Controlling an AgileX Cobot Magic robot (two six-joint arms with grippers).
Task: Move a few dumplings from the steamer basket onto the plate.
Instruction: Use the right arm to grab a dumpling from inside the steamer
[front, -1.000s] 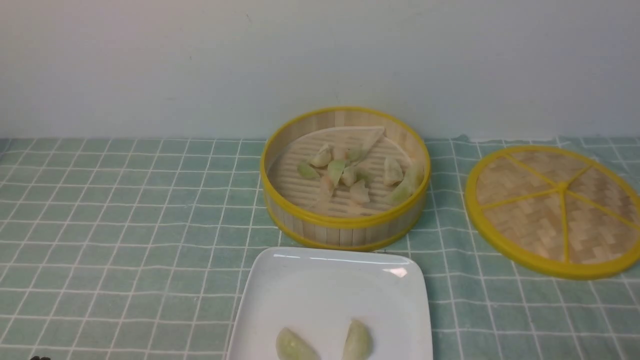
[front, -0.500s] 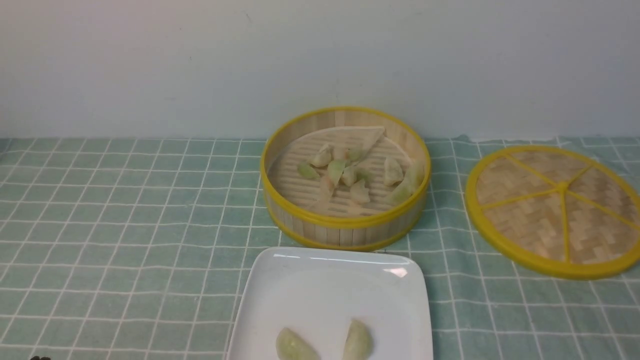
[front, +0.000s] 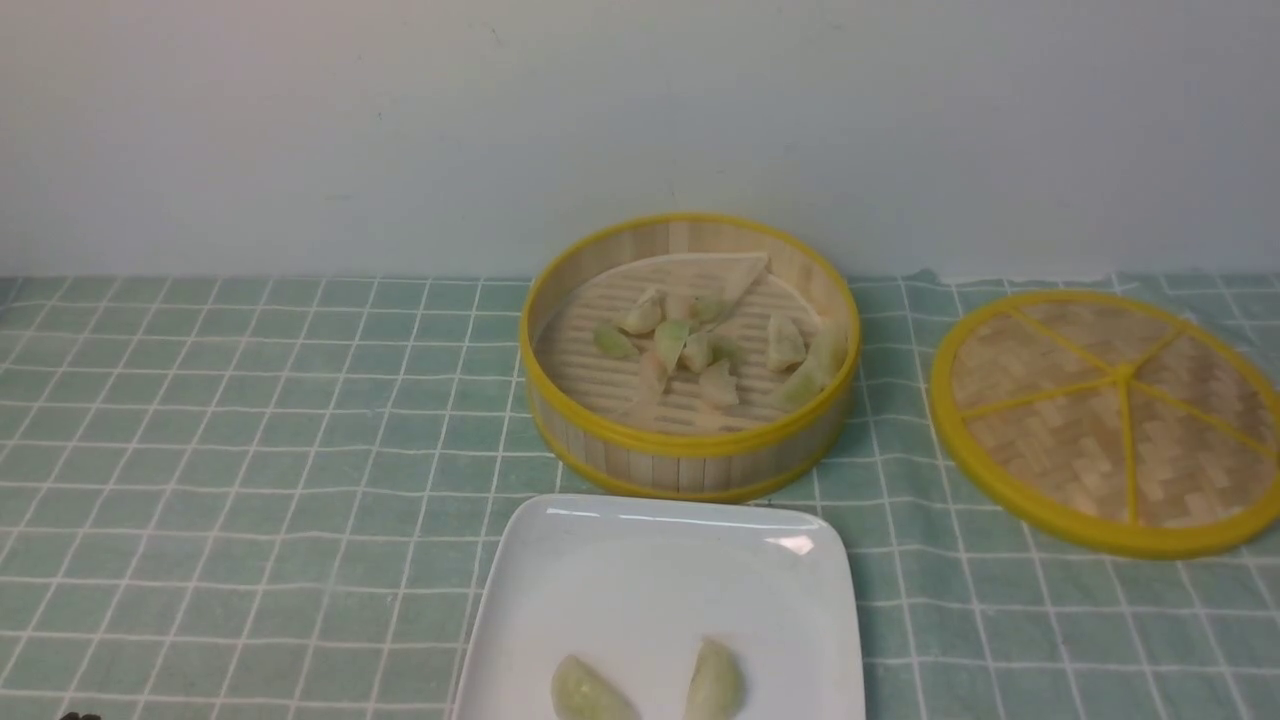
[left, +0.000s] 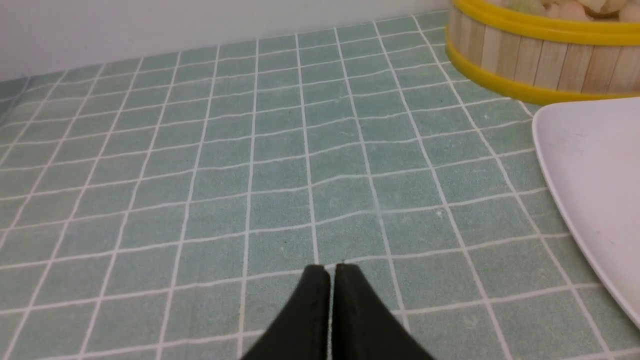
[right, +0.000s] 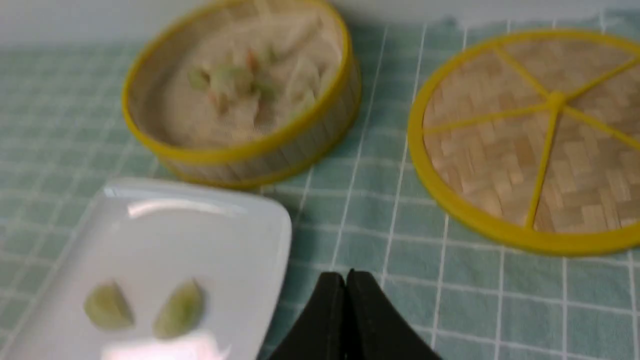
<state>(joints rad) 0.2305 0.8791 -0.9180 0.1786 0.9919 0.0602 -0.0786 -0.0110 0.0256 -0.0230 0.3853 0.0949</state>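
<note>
The steamer basket (front: 690, 460) stands at the middle back of the cloth, with several small dumplings (front: 700, 352) on its slatted floor. The white plate (front: 650, 570) lies just in front of it and carries two pale green dumplings (front: 590, 692) (front: 716, 682) near its front edge. They also show in the right wrist view (right: 107, 306) (right: 180, 309). My left gripper (left: 330, 267) is shut and empty, low over bare cloth left of the plate (left: 595, 170). My right gripper (right: 346, 274) is shut and empty, high above the table.
The flat woven lid (front: 1110, 415) with a yellow rim lies on the cloth right of the basket. A green checked cloth (front: 250, 450) covers the table and a pale wall stands behind it.
</note>
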